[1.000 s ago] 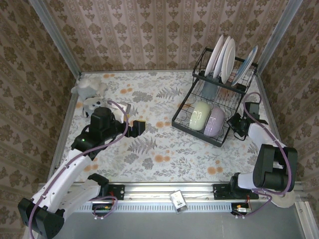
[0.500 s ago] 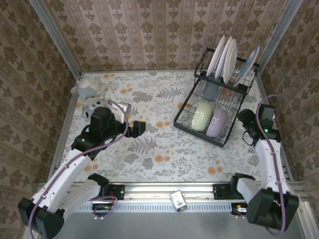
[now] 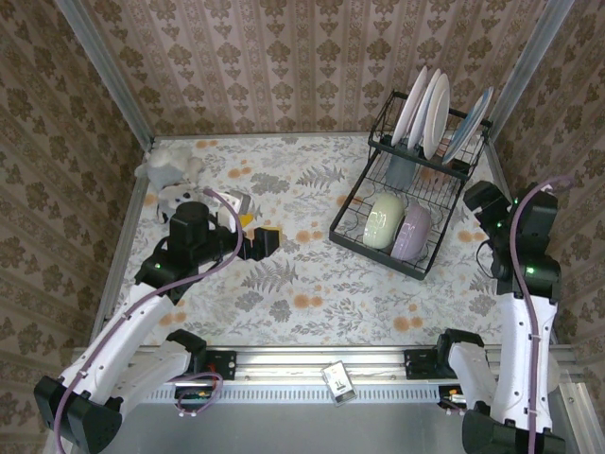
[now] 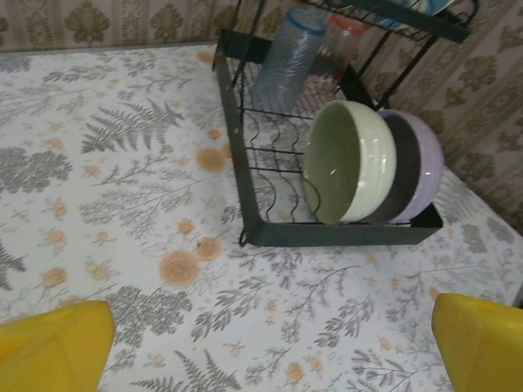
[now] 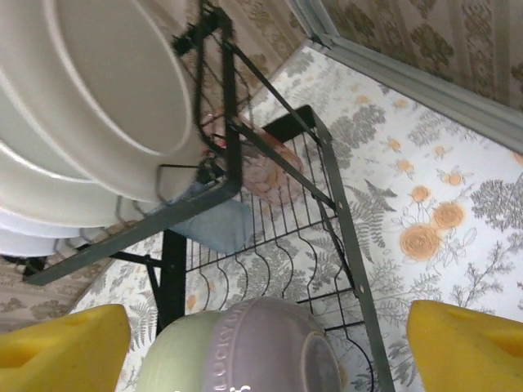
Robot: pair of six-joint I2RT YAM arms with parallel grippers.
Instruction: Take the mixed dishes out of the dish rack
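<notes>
The black wire dish rack [image 3: 352, 202] stands at the table's far right. White plates [image 3: 428, 112] stand upright on its upper shelf. On the lower tier a pale green bowl [image 3: 380, 219] and a lavender bowl [image 3: 408, 233] lean on edge, with a bluish cup [image 4: 282, 61] and a pink cup [image 4: 337, 45] behind them. My left gripper [image 3: 269, 241] is open over mid-table, left of the rack, nothing between its yellow fingers [image 4: 53, 347]. My right gripper [image 3: 475, 199] hovers open at the rack's right side, looking down on the lavender bowl [image 5: 270, 347], green bowl [image 5: 167, 363] and plates [image 5: 98, 90].
A grey plush toy [image 3: 168, 170] lies at the far left corner of the flowered table [image 3: 312, 293]. Metal rails edge the table, and wallpapered walls close in behind and on both sides. A small card [image 3: 336, 380] sits on the near rail.
My right arm has lifted and drawn back to the right from the rack's near right corner, and its jaws have opened from shut. The left arm has moved only slightly.
</notes>
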